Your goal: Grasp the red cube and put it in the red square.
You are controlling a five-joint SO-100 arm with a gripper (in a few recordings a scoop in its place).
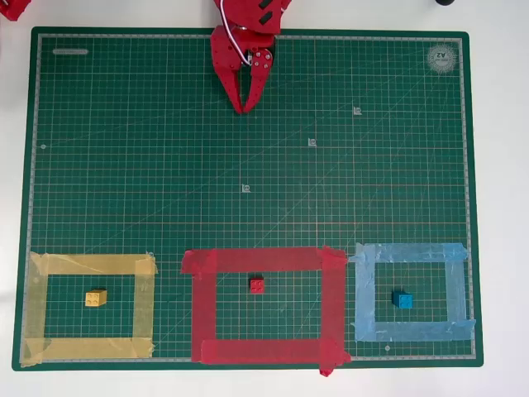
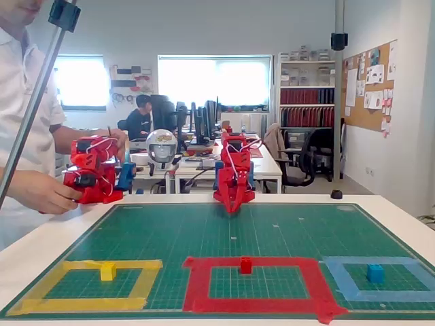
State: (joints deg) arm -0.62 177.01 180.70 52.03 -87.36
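Observation:
The small red cube (image 1: 257, 285) (image 2: 245, 265) lies inside the red square (image 1: 202, 306) (image 2: 197, 282), a wide red tape outline at the near middle of the green mat, and sits close to the outline's far strip. My red gripper (image 1: 244, 107) (image 2: 233, 209) hangs at the far edge of the mat, well away from the cube, pointing down toward the mat. Its fingers are together at the tips with nothing between them.
A yellow block (image 1: 96, 298) lies inside a yellow tape outline (image 1: 37, 306) at the left. A blue block (image 1: 402, 300) lies inside a light-blue tape outline (image 1: 364, 298) at the right. The green cutting mat (image 1: 248, 190) lies on a white table. A person stands at the left in the fixed view.

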